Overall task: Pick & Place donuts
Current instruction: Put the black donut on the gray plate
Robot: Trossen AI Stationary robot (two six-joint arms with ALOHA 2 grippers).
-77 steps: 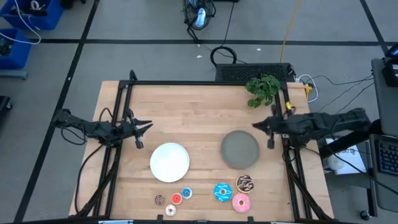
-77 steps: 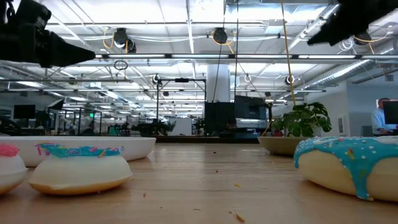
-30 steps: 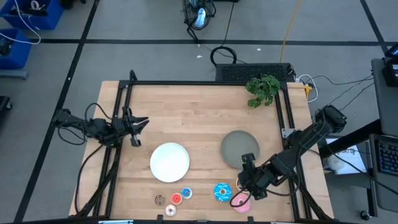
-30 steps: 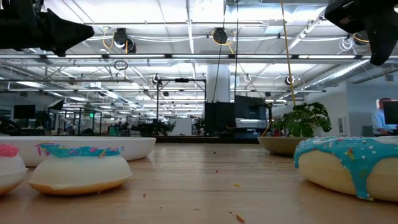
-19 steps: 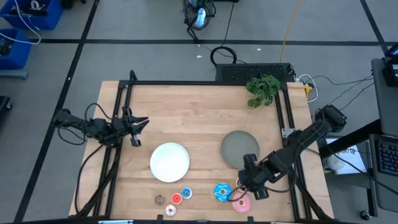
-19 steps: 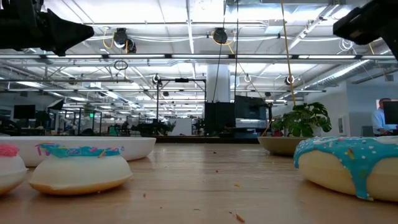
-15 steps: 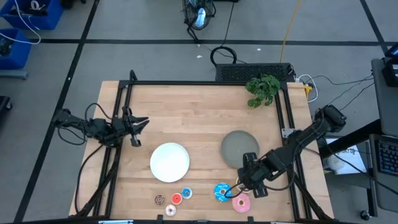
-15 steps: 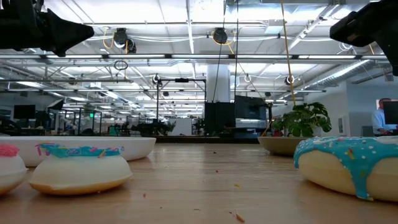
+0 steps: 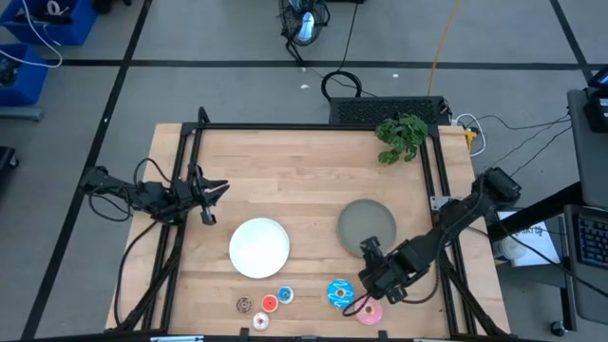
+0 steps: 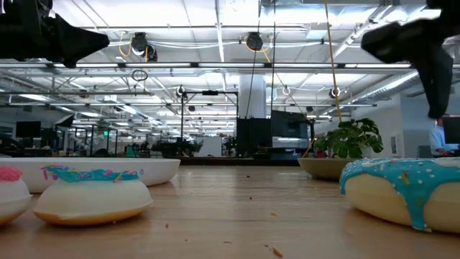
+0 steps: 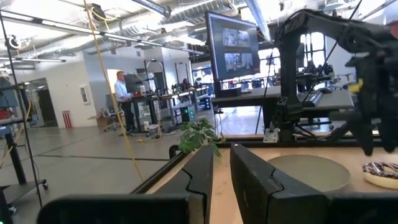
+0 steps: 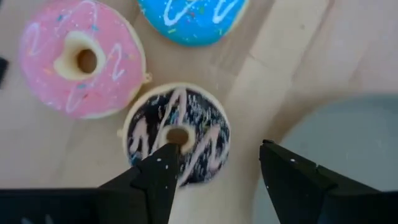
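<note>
The donuts lie near the table's near edge. The larger ones are blue point(image 9: 339, 293), pink point(image 9: 369, 311) and sprinkled dark brown point(image 12: 177, 137). The tinier ones are brown point(image 9: 244, 304), red point(image 9: 269, 303), blue point(image 9: 285, 294) and whitish-pink point(image 9: 260, 321). My right gripper point(image 9: 364, 283) is open and points down over the dark brown donut, hiding it in the high view. In the right wrist view point(image 12: 214, 152) one fingertip stands over the donut's hole and the other past its rim. Whether they touch it, I cannot tell. My left gripper point(image 9: 214, 193) waits at the table's left edge, a narrow gap between its fingers point(image 11: 222, 168).
A white plate point(image 9: 259, 247) and a grey plate point(image 9: 366, 223) lie mid-table; the grey one is just far of my right gripper. A green plant point(image 9: 402, 136) stands at the far right corner. Black frame rails run along the left and right edges.
My right gripper, closed before and now open, has shifted a little toward the table's left and come lower over the dark brown donut. The donuts have stayed where they were.
</note>
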